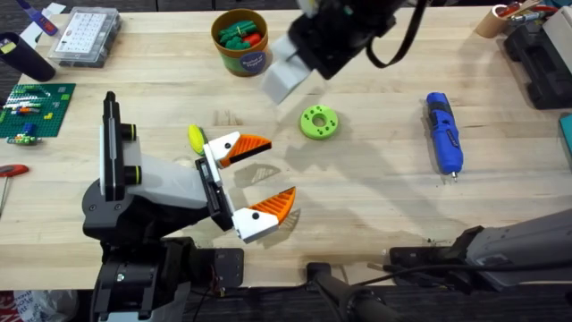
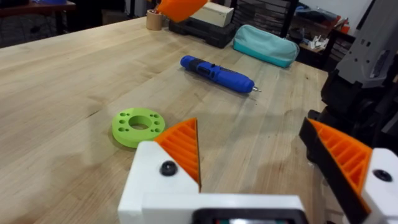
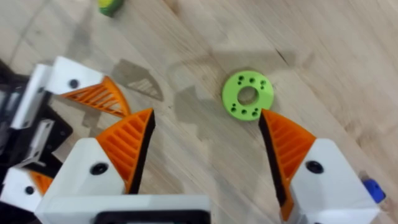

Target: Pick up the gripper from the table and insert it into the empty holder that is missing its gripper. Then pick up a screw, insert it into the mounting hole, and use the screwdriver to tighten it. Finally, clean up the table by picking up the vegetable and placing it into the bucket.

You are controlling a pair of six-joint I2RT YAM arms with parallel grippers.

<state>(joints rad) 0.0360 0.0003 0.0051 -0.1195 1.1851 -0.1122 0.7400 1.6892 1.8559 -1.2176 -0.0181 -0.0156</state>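
My left gripper (image 1: 279,168) (image 2: 252,124) rests low over the table's front centre, open, with nothing between its orange pads. The yellow vegetable (image 1: 195,137) (image 3: 111,6) lies just behind its wrist. A green ring with holes (image 1: 318,122) (image 2: 138,126) (image 3: 247,95) lies flat beyond the fingertips. High above the ring hangs my right gripper (image 3: 205,115), open and empty. The blue screwdriver (image 1: 443,132) (image 2: 217,73) lies at the right. The orange bucket (image 1: 240,40) stands at the back and holds green and red toys. The loose gripper, holder and screw are out of view.
A clear compartment box (image 1: 85,36) and a green brick plate (image 1: 31,107) sit at the back left. A red-handled tool (image 1: 9,170) lies at the left edge. Black cases (image 1: 536,63) and a teal pouch (image 2: 264,43) line the far right.
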